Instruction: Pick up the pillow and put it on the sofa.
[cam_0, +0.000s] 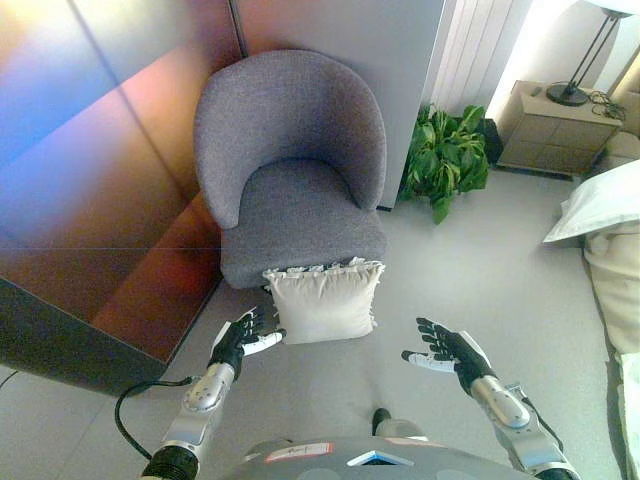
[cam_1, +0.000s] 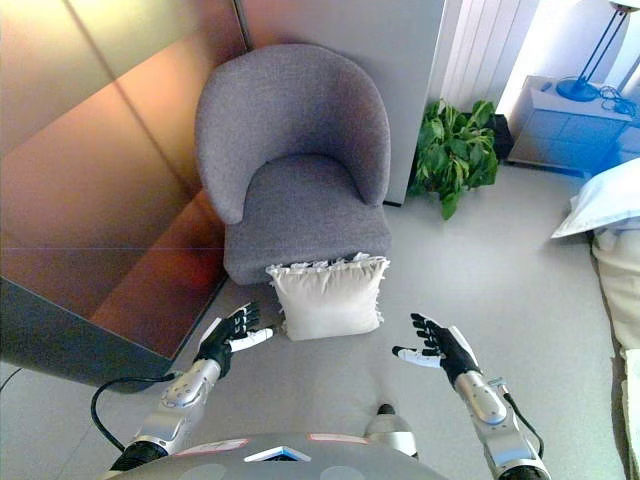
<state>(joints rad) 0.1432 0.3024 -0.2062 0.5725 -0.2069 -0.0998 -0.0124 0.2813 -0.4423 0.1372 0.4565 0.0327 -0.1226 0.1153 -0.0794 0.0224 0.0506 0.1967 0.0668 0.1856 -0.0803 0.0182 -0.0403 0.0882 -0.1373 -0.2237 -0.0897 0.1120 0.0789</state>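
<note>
A green potted plant (cam_0: 445, 152) stands on the floor. Behind it hangs a white curtain (cam_0: 478, 45); right of it sits a bedside cabinet (cam_0: 553, 125) carrying a black lamp (cam_0: 585, 60).

Cream frilled pillow (cam_0: 324, 302) upright on floor, leaning against grey sofa (cam_0: 292, 160) front.

I note even, bright light, strongest far up and right of the right hand (cam_0: 447, 352), with glare on the white curtain (cam_0: 478, 45). Soft shadow lies beneath the pillow (cam_0: 322, 300). Straight lines bow toward the edges
</note>
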